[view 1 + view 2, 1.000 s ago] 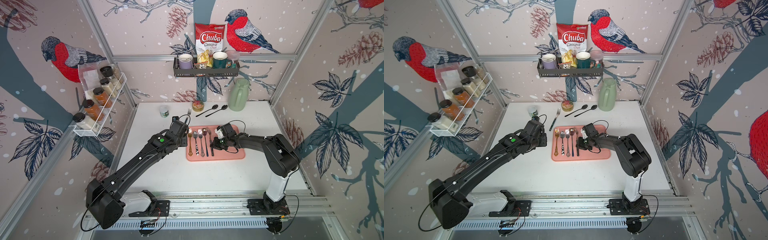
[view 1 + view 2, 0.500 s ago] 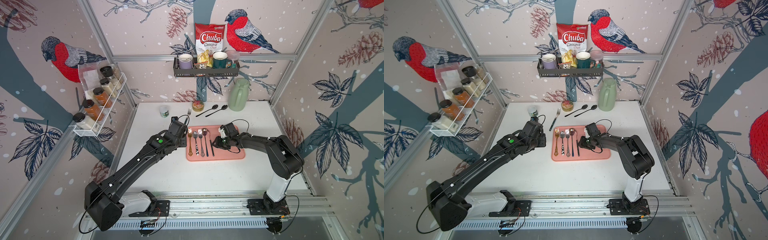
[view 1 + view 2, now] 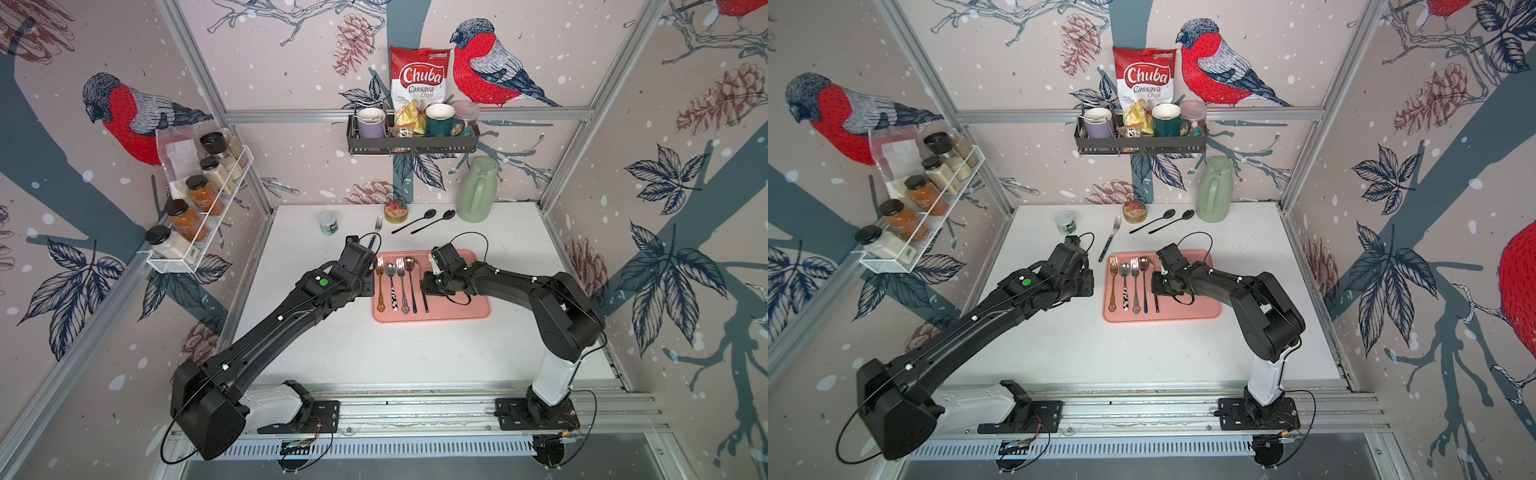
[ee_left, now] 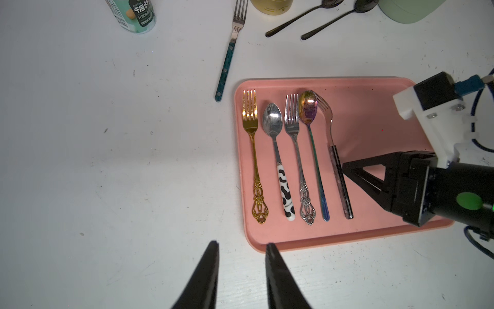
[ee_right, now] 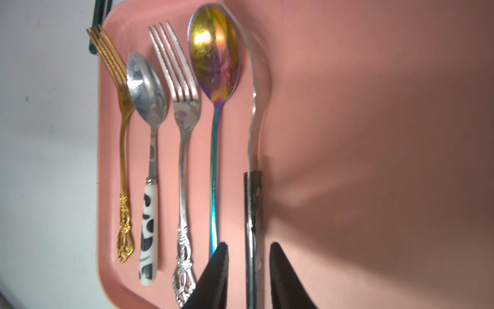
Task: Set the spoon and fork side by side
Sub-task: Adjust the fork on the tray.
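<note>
The dark-handled fork (image 5: 253,214) lies on the pink tray (image 5: 374,133), and its handle runs straight between the right jaws. They stand apart, with a sliver of tray showing on either side of the handle, so they straddle the fork and grip nothing. Just outside one of those jaws lies the iridescent spoon (image 5: 215,133), its stem parallel to the fork. Ahead of the jaw tips the fork's head curves in close to the spoon's bowl; whether the two touch I cannot tell. Farther out on that same side lie the silver fork (image 4: 299,160), the cow-patterned spoon (image 4: 279,160) and the gold fork (image 4: 254,155), all in a row.

The left jaws are also apart and empty, hanging over the bare desk (image 4: 107,160), with the tray's edge just ahead of their tips.

The fork looks stiff, thin and light — no weight to worry about — but the polished neck is probably slick. It seems to rest on its edge, so a nudge could roll it flat or push it against the spoon. The dark handle is likely the best hold: flat-sided and less glossy. Taken near where it meets the neck, the fork should hang level — and the jaw tips must reach right down to the tray.
</note>
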`<state>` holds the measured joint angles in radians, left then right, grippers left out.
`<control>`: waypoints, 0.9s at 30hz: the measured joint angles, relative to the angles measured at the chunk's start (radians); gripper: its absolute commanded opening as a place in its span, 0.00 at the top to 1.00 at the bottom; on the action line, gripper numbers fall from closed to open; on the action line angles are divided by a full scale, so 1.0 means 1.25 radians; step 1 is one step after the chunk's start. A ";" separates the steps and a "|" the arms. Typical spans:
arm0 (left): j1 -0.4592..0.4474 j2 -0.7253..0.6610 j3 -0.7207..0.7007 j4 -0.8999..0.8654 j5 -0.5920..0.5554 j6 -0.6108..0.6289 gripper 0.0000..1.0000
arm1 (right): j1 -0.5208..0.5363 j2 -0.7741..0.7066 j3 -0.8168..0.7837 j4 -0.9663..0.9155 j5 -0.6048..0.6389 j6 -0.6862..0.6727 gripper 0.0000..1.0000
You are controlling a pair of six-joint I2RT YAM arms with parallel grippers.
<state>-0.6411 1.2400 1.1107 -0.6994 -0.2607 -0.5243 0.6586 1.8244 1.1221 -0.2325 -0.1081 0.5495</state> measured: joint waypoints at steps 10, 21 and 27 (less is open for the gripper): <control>0.000 -0.003 -0.010 0.006 0.002 0.001 0.69 | 0.028 0.042 0.070 -0.072 0.120 0.000 0.70; 0.000 -0.006 -0.014 0.010 -0.001 0.004 0.69 | 0.038 0.106 0.129 -0.088 0.124 -0.003 0.77; 0.000 -0.007 -0.016 0.012 -0.001 0.004 0.69 | 0.027 0.116 0.131 -0.093 0.123 -0.002 0.94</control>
<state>-0.6411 1.2316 1.0904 -0.6849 -0.2615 -0.5194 0.6926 1.9690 1.2854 -0.3485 0.0460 0.5465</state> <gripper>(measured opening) 0.313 0.107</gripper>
